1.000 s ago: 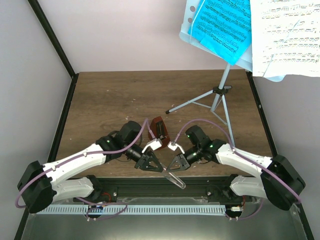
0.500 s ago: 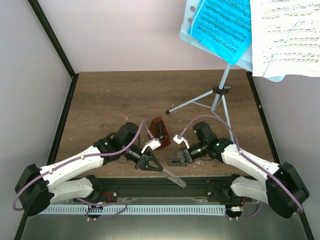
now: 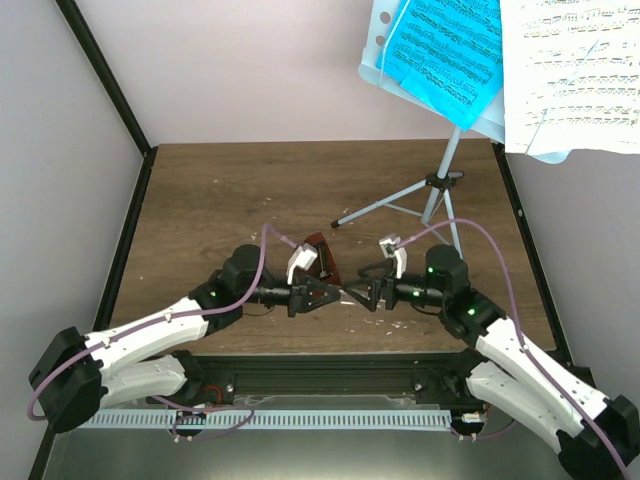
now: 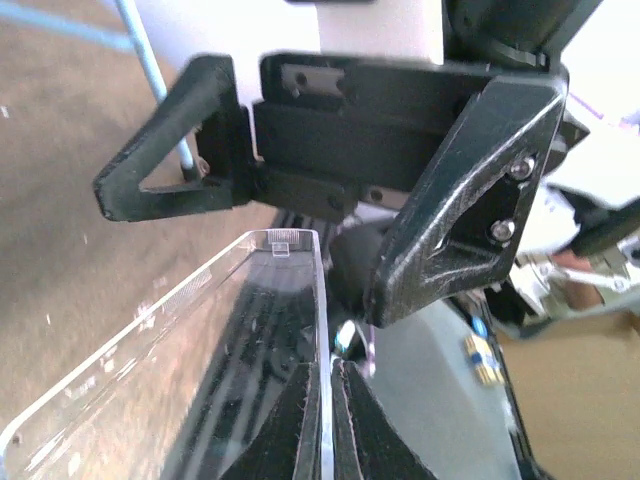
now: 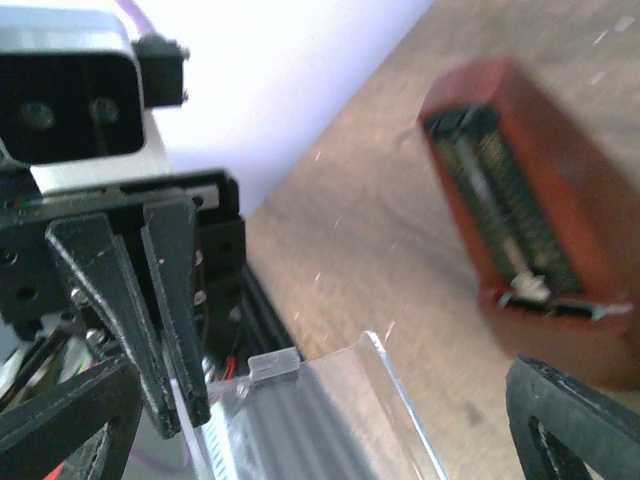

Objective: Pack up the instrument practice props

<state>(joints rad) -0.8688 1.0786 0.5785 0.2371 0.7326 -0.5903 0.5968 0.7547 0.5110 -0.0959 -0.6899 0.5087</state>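
Note:
The red-brown metronome stands upright on the wooden table, its body also seen in the right wrist view as the metronome. My left gripper is shut on one edge of the clear cover, held just in front of the metronome. My right gripper faces the left gripper and stands open, its fingers on either side of the clear cover without touching it. The pale blue music stand stands at the back right with blue sheet music and white pages.
The tripod's thin legs spread over the table just behind the right arm. A black frame post runs along the left wall. A black rail lines the table's near edge.
My right gripper has opened, let go of the clear cover and moved up and toward the back of the table. My left gripper has swung the cover up from the near edge toward the metronome.

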